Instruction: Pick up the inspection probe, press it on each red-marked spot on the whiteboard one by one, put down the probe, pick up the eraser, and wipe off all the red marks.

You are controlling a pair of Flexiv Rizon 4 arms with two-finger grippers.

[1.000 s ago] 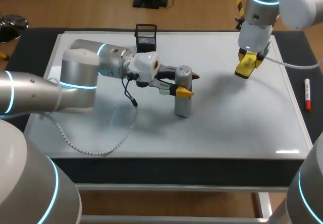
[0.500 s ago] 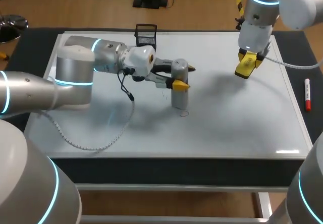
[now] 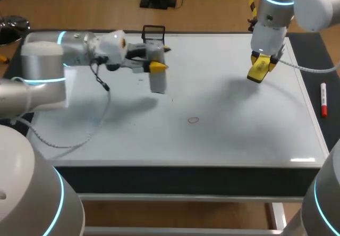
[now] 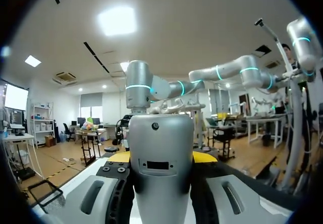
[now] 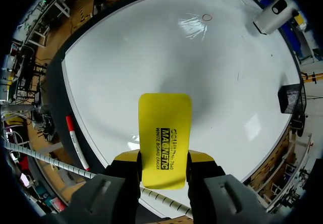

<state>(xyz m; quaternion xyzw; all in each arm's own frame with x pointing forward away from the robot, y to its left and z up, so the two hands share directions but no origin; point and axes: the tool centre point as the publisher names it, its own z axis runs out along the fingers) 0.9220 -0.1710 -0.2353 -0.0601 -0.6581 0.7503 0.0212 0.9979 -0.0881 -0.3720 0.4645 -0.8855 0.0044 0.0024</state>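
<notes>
My left gripper (image 3: 155,65) is shut on the silver cylindrical probe (image 3: 157,71), which hangs upright over the back left part of the whiteboard (image 3: 239,135). In the left wrist view the probe (image 4: 160,168) fills the gap between the fingers. A small red circle mark (image 3: 193,120) is on the board near its middle, apart from the probe. My right gripper (image 3: 260,68) hangs over the back right of the board, shut on the yellow eraser (image 5: 165,141). From the right wrist the red mark (image 5: 207,17) and the probe (image 5: 272,14) show far ahead.
A black mesh basket (image 3: 153,35) stands at the board's back edge, just behind the probe. A red marker (image 3: 323,99) lies off the board's right edge. The left arm's cable (image 3: 79,135) trails over the left part of the board.
My left arm has carried the probe from the middle of the board up and to the back left, uncovering the red circle mark. The right arm and eraser have not moved.
</notes>
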